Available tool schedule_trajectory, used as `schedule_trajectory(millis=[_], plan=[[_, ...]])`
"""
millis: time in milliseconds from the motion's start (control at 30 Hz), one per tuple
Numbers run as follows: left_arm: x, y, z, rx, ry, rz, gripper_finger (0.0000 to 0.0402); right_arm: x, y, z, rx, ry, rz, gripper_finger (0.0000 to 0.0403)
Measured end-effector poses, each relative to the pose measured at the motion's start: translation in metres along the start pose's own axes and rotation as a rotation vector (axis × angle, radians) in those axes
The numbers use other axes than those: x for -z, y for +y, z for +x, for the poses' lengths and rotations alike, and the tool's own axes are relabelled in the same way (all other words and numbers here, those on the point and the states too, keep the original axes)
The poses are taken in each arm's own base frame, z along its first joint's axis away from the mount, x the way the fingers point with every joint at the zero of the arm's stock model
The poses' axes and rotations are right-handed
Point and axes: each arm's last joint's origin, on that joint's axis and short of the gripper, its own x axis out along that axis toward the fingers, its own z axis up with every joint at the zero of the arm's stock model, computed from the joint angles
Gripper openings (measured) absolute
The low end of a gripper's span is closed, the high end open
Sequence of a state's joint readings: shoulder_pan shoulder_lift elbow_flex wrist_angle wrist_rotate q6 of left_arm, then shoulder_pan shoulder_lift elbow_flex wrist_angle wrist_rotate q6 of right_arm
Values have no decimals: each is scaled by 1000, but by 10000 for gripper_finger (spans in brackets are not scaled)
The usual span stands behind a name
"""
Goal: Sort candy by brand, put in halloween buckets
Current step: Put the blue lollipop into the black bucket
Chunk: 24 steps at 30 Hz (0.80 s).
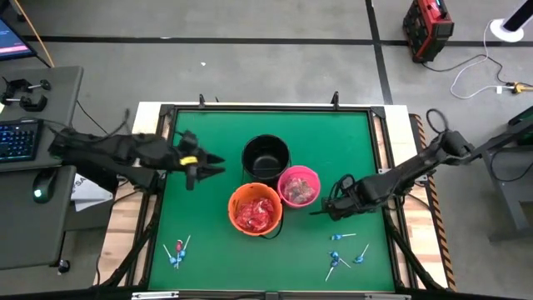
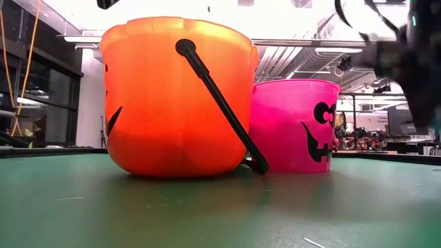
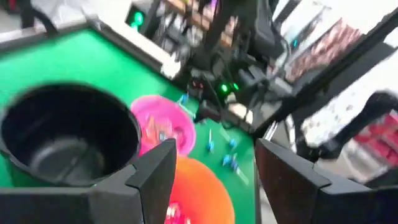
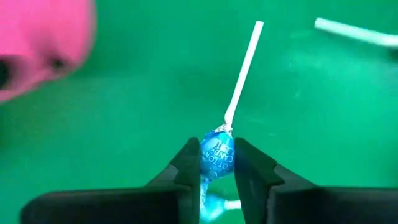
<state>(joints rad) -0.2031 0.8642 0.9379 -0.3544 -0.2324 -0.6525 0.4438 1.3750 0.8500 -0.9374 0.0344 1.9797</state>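
Beside the round pink bucket [image 4: 37, 43], right fingers [image 4: 217, 163] around a glossy blue lollipop [image 4: 217, 154].

Robotics lab or workshop. Green-topped table [image 1: 275, 125] on a wood and metal frame, standing on bare concrete floor [image 1: 250, 58] marked with dark tape lines. Desk alongside with a keyboard [image 1: 18, 140] and mouse [image 1: 40, 185]. Red equipment case [image 1: 428, 27] and a loose white cable [image 1: 475, 71] lie on the floor. Low view shows exposed ceiling ducts [image 2: 303, 52] and benches of gear behind.
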Motion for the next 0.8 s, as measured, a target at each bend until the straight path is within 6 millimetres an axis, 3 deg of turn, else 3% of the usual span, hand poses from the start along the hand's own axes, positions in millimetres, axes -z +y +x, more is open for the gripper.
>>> schedule_trajectory(millis=[200,333,500,800], plan=[[-16,6,-40,-51,-209,-36,208,-6,20,-75,-143,-246,-111,61],[-23,10,-56,-134,-339,-45,208,-20,47,-102,-352,-401,-188,51],[-25,13,-60,-209,-401,-58,208,-49,90,-104,-576,-496,-305,61],[-20,10,-40,-240,-356,-81,208,-103,147,-76,-714,-551,-464,69]])
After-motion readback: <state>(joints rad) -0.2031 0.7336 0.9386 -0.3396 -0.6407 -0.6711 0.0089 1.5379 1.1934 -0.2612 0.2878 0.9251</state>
